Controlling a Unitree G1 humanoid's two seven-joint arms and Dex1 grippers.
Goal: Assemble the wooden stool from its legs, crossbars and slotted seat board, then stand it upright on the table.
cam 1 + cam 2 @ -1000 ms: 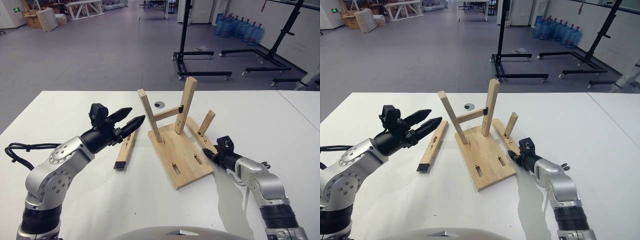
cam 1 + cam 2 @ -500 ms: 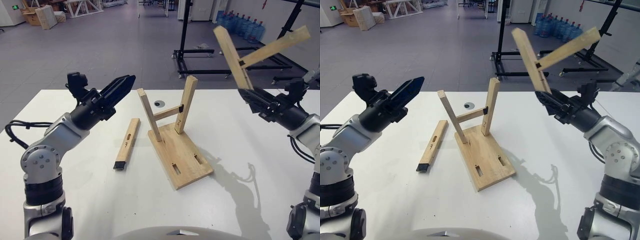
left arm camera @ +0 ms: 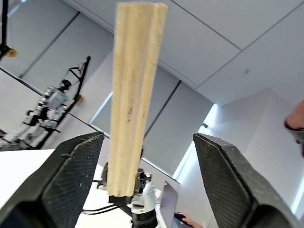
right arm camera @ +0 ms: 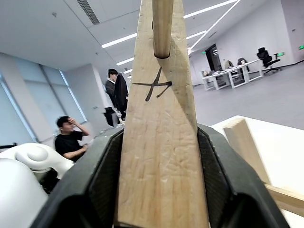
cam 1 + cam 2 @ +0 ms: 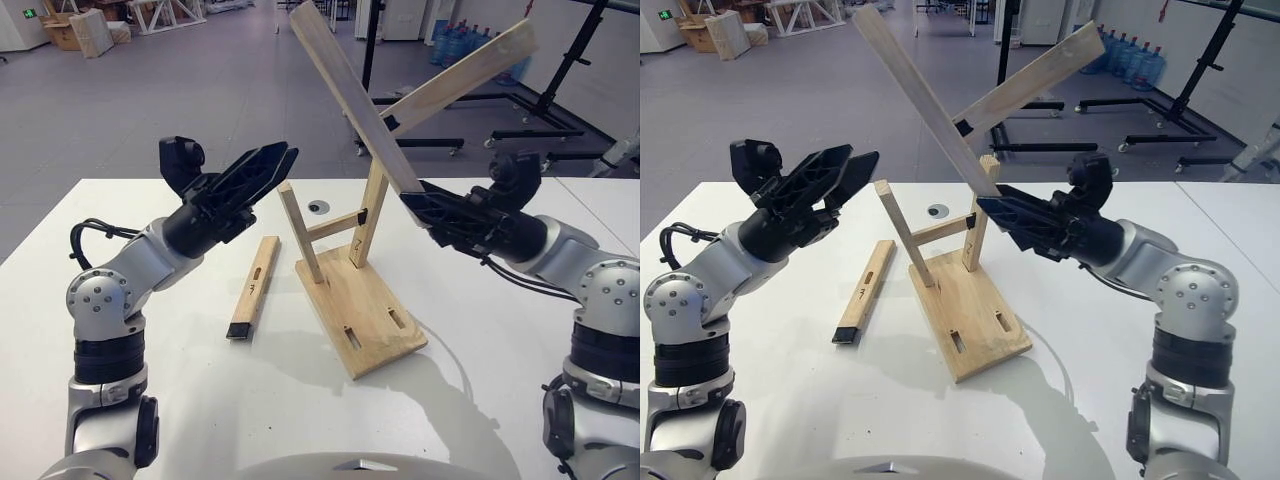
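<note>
**stoolwatch:** So where are we with the stool bits?

**g1_fan:** The seat board (image 5: 365,300) lies flat on the bench (image 5: 220,400). We see two legs (image 5: 300,230) planted in it, both leaning a bit, joined by a short crossbar (image 5: 332,227). One loose leg (image 5: 255,285) lies on the bench just left of the seat board, touching nothing.

**stoolwatch:** And our claws?

**g1_fan:** Our right claw (image 5: 418,200) is clamped tight on the lower end of a fourth leg (image 5: 350,90). It's held in the air above the seat board, tilted so its top leans toward the board's left side. A second crossbar (image 5: 460,65) sticks out of that leg, pointing up and to the right. In the right wrist view both fingers (image 4: 104,180) press flat against the wood, which has a pen scribble on it.

**stoolwatch:** Left one?

**g1_fan:** Our left claw (image 5: 278,152) is spread wide with nothing in it. It's up in the air above the seat board's left side, close to the top of the left planted leg, with a gap showing. In the left wrist view the raised leg shows between its fingers, clear of both.
</note>
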